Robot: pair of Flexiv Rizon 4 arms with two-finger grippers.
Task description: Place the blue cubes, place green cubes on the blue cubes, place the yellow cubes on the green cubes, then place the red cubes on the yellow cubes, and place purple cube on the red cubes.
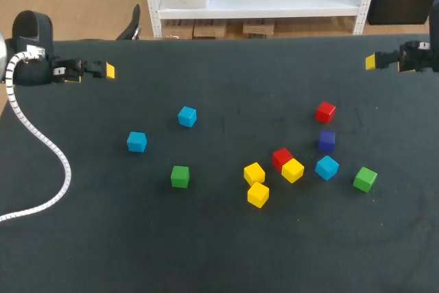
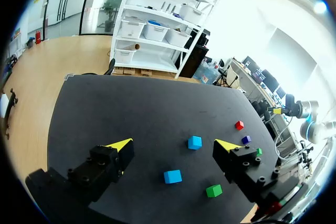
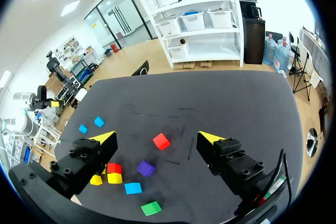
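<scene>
Left gripper [image 2: 173,144] and right gripper [image 3: 157,136] are hanging wide open at the table's 10 and 2 o'clock. A blue cube [image 1: 136,142] is lying at 9 o'clock of centre. It is probably light and rigid, best pinched across opposite flat faces.

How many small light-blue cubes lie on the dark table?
3. One light-blue cube lies left of centre, another further left, the third at right, near the dark purple cube. None looks hidden.

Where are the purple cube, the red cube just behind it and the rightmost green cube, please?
purple cube [image 1: 326,140], head view, on its top face.
far red cube [image 1: 325,111], head view, on its top face.
right green cube [image 1: 365,178], head view, on its top face.
</scene>
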